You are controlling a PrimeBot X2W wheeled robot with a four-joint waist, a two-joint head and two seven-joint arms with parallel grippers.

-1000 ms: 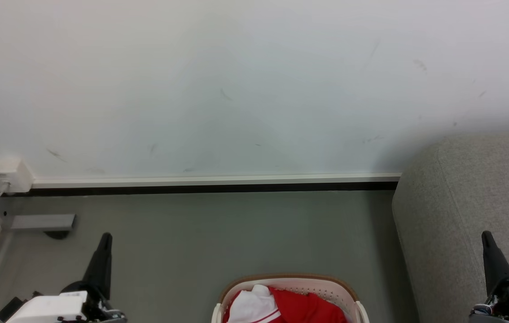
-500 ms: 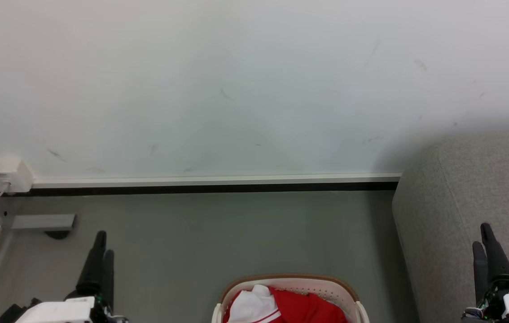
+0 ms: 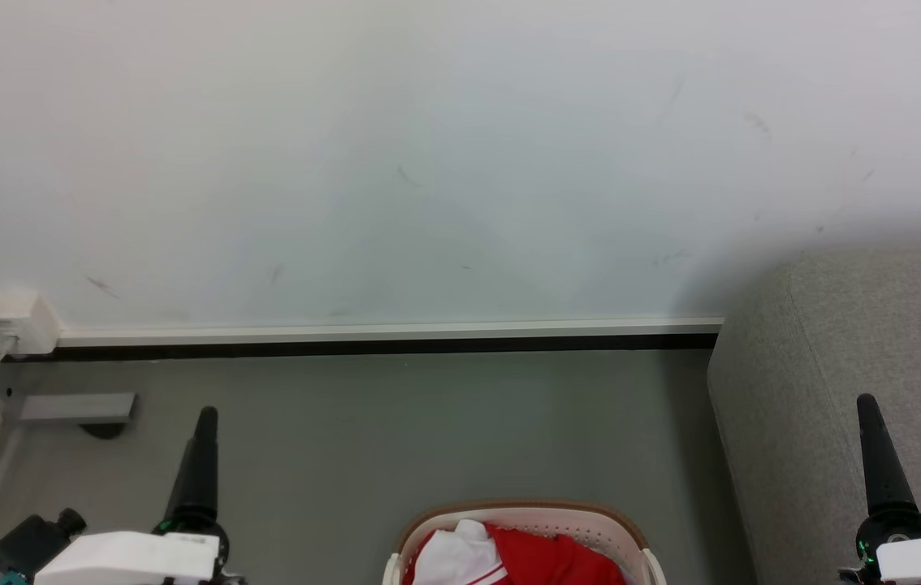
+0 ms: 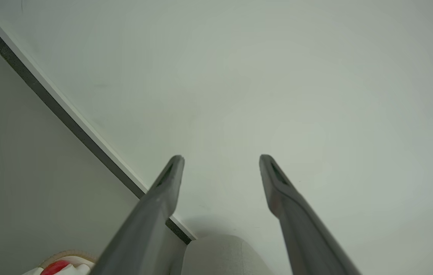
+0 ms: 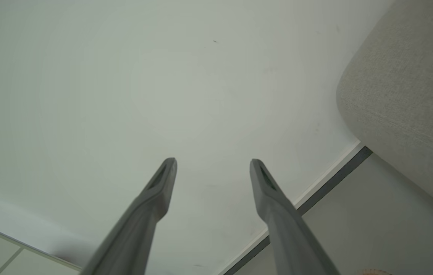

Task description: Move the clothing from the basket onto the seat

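Left pincer [image 4: 221, 157]: fingers spread wide, nothing between them, tips aimed at the wall [image 4: 277, 76]. Right pincer [image 5: 212, 160]: likewise wide open and empty, with the wall behind it.

Head view: red clothing [image 3: 550, 561] lies in the basket [image 3: 521, 507] at bottom centre, with a white cloth [image 3: 452, 554] on its left. The basket stands on the floor [image 3: 428, 422] between the two pincers, well apart from each. The left pincer is left of the basket, over the floor. The right pincer is at far right, in front of the seat [image 3: 834, 341]. Neither touches the clothing or the basket.

Left wrist view: a scrap of red and the basket rim sit in the lower left corner, beside the left finger. The end of the seat shows at the bottom, between the fingers.

Against a second ago: clothing, basket and seat are unchanged, and the head view has slipped down a touch. The left tip now sits higher and further right, the right tip higher and further left. Half a second ago each pincer showed two fingers side by side; now each reads edge-on as one dark spike. A dark arm part [image 3: 34, 540] now shows more fully at lower left.
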